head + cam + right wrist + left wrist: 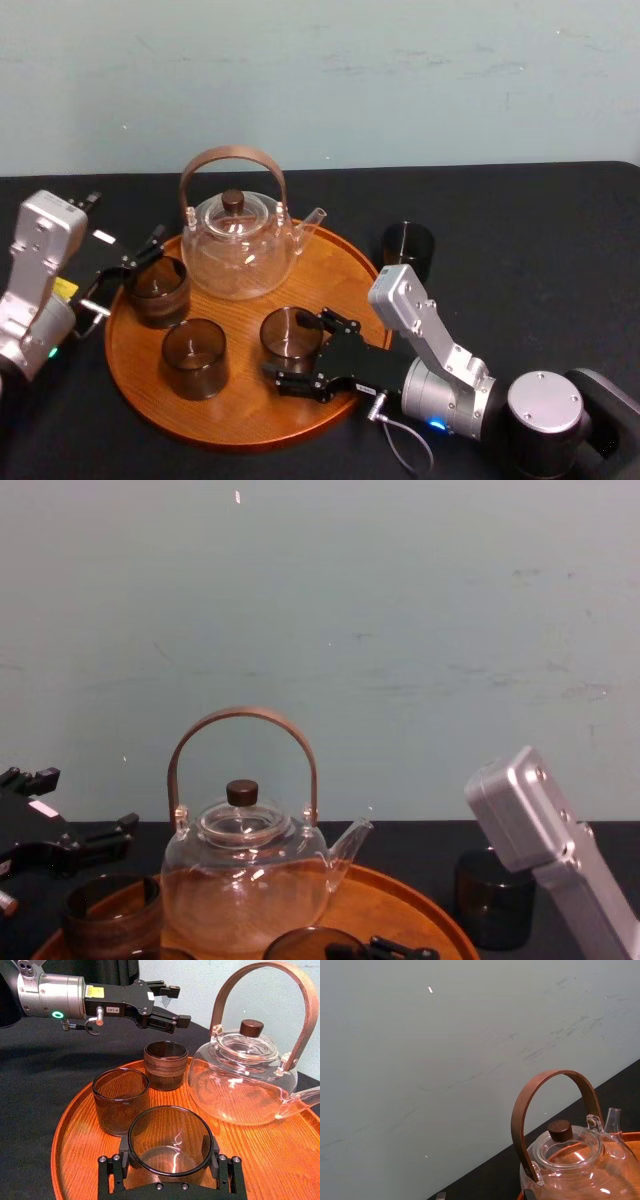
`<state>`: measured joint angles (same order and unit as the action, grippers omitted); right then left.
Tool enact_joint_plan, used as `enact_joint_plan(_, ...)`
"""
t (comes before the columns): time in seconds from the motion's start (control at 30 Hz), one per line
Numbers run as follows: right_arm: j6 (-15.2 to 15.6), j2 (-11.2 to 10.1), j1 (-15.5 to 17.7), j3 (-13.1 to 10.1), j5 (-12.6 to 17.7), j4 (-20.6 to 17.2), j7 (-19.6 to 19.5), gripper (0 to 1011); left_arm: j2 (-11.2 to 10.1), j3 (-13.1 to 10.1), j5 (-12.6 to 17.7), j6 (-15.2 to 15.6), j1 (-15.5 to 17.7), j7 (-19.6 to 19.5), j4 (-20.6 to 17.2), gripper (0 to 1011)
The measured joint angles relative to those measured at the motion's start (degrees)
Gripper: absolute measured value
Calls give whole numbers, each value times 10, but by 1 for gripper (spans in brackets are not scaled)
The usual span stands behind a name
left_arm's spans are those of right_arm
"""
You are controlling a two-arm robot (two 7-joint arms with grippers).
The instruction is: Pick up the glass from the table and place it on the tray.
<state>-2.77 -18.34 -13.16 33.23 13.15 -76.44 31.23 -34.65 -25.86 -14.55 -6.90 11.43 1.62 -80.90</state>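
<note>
On the round wooden tray (335,265) stands a dark glass (288,335) near its front right, and my right gripper (300,348) is shut on it. The right wrist view has this glass (170,1142) resting on the tray (280,1155), a finger (112,1170) pressed to each side. My left gripper (135,258) hovers open at the tray's left rim, just beside another glass (158,290), holding nothing. That open left gripper (167,1005) appears behind the glass (165,1065) in the right wrist view.
A clear teapot (240,245) with a brown arched handle sits at the tray's back. A third glass (195,355) stands on the tray's front left. Another dark glass (407,245) is on the black table right of the tray.
</note>
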Motion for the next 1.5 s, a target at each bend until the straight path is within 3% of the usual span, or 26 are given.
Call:
enact_joint_plan(0.3, -2, 0, 0, 0, 1, 0, 1, 912, 0, 0, 0, 0, 0, 0, 0, 1001)
enact_joint_plan(0.43, -2, 0, 0, -1, 1, -1, 1, 1000, 0, 0, 0, 0, 0, 0, 0, 1002)
enact_joint_plan(0.9, -15, -6, 5, -4, 1, -11, 1, 1002, 0, 0, 0, 0, 0, 0, 0, 1002)
enact_joint_plan(1.27, -78, -42, 46, -32, -7, -102, -18, 1002, 0, 0, 0, 0, 0, 0, 0, 1001)
enact_joint_plan(1.5, -103, -64, 79, -58, -15, -151, -33, 1002, 0, 0, 0, 0, 0, 0, 0, 1001)
